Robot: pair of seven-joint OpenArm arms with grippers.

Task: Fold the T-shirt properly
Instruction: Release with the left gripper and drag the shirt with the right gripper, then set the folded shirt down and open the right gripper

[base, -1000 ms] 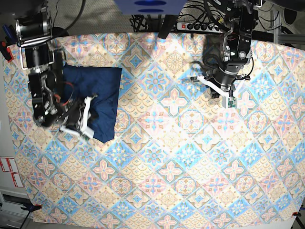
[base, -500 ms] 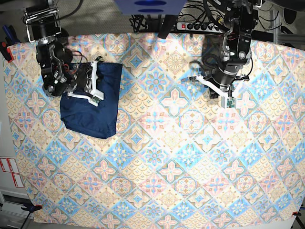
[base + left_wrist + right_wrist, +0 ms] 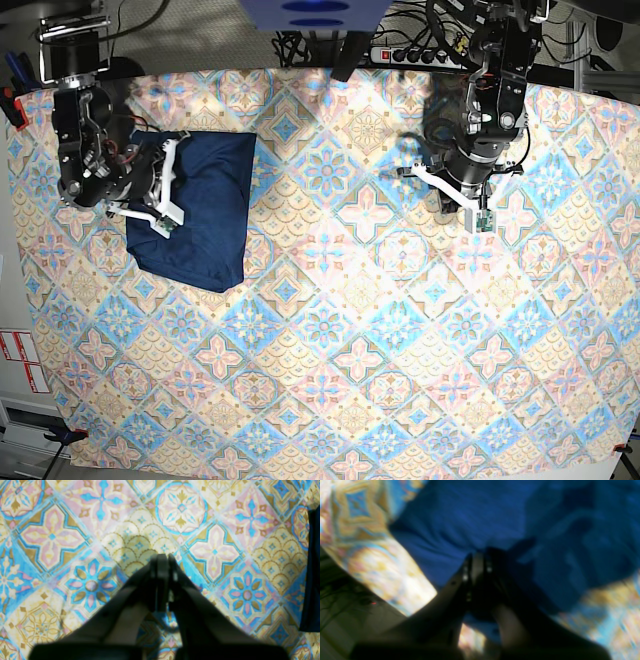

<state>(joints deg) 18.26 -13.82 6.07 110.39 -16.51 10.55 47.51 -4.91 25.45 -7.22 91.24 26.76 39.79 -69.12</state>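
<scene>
T-shirt (image 3: 200,210) lay folded into a navy rectangle at the far left of the tile-print cloth (image 3: 340,340) in the base view, flat, one corner pointing toward the near edge. Right gripper (image 3: 168,190) hung over the shirt's left half, jaws pressed together, nothing pinched between them; looked just above the fabric, though blur in the right wrist view left contact unclear. Left gripper (image 3: 455,200) stood well apart on the other side, over bare patterned cloth, jaws likewise fully closed and empty. Seen from the left wrist camera, fingertips (image 3: 162,562) met over a scalloped yellow tile, with a dark navy edge at the frame's right border.
</scene>
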